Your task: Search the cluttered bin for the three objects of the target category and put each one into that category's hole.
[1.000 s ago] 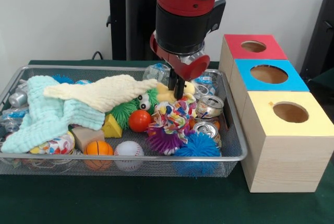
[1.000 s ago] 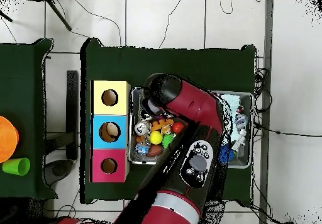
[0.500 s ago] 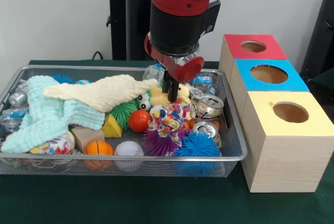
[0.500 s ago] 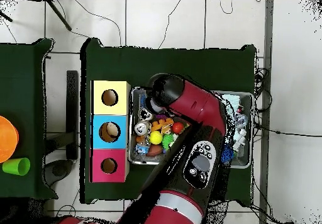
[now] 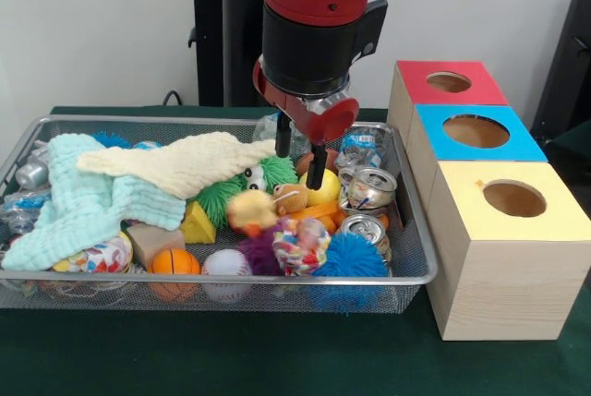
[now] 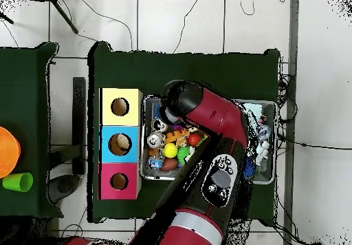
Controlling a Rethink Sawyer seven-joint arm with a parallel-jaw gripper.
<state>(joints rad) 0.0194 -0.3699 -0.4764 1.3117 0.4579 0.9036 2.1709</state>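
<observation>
My gripper hangs open over the right half of the wire bin, with nothing between its fingers. Just below it lie a yellow ball and a small brown toy. A multicoloured fabric ball lies near the bin's front rim, between a purple spiky ball and a blue spiky ball. To the right stand three wooden boxes with round holes: red, blue and yellow. In the overhead view the arm covers the gripper and much of the bin.
Two drink cans lie by the bin's right wall. A mint towel and a cream towel cover the left half. A basketball, a baseball, a yellow wedge and a green spiky toy lie in between.
The gripper lifted the multicoloured fabric ball slightly, then opened and let it go. The ball dropped toward the bin's front rim, uncovering the yellow ball.
</observation>
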